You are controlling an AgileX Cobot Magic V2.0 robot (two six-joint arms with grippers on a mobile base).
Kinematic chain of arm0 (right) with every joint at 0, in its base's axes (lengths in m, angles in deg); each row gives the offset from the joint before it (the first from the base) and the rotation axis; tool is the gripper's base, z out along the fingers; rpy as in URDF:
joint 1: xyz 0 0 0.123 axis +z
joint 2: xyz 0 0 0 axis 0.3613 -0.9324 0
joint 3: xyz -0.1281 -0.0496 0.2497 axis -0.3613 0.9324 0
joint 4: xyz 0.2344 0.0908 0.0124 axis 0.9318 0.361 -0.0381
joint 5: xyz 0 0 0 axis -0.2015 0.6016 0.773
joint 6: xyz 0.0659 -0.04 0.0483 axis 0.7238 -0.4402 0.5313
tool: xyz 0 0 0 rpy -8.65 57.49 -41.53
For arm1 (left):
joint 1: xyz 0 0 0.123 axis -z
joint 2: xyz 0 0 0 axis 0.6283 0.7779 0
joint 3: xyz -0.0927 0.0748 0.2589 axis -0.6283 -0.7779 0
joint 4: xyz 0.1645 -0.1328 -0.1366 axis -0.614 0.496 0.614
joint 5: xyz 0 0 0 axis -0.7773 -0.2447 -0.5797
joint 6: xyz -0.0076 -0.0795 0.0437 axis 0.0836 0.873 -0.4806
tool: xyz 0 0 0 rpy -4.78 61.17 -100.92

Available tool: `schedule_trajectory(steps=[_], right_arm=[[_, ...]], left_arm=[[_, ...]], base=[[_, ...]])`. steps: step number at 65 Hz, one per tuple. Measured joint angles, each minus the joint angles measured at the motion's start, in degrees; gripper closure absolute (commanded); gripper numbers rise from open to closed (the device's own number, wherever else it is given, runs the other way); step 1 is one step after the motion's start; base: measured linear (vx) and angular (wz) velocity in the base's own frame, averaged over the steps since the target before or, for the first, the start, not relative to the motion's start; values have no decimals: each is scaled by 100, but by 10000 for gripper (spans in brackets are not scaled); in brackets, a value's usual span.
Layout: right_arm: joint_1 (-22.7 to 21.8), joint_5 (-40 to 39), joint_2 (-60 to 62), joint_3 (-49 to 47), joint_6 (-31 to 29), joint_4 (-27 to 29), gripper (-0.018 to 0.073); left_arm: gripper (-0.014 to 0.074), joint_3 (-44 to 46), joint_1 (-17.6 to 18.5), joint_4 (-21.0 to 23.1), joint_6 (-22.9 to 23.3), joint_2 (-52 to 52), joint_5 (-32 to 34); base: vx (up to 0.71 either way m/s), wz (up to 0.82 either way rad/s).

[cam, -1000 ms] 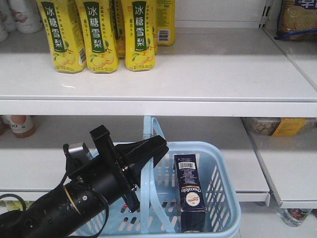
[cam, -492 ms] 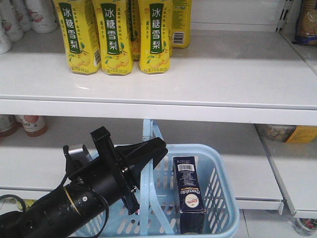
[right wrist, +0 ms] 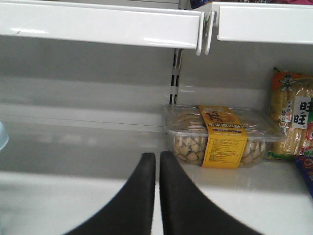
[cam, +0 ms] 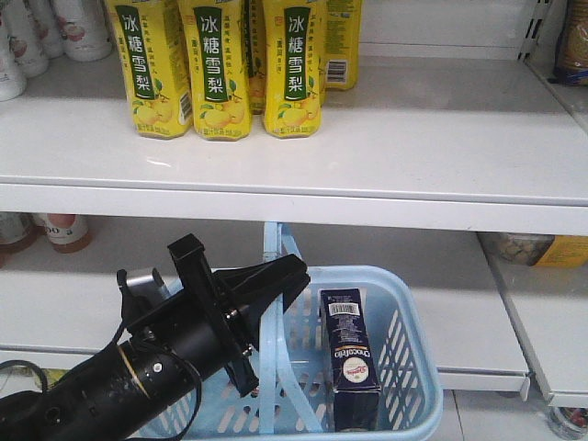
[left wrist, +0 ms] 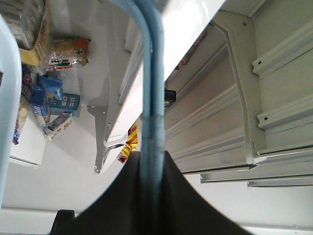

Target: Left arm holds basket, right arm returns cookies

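cookies [cam: 350, 360] still upright in basket [cam: 367, 273]

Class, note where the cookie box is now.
Front view: the cookie box stands upright inside the blue basket, in its right half, right of the left gripper on the handle.

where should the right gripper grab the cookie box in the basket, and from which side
Grip the cookie box by its upper, barcode end, coming straight down from above. It stands on end in the basket, whose slotted walls close off its sides, and the raised handle stands to its left; only the top looks free.
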Motion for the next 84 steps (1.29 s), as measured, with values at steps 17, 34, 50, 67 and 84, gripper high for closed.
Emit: schedule_trajectory(steps=[17,34,50,67,84], right_arm=[[0,0,0,0,0,0,566],[0,0,0,0,0,0,566],[0,0,0,0,0,0,566],[0,0,0,0,0,0,566],[0,0,0,0,0,0,566]], left_arm=[[599,0,0,5,0,0,0],[599,0,0,5,0,0,0],[599,0,0,5,0,0,0],[599,0,0,5,0,0,0],[599,0,0,5,0,0,0]], base=[[0,0],[0,0],[0,0],[0,0],[0,0]])
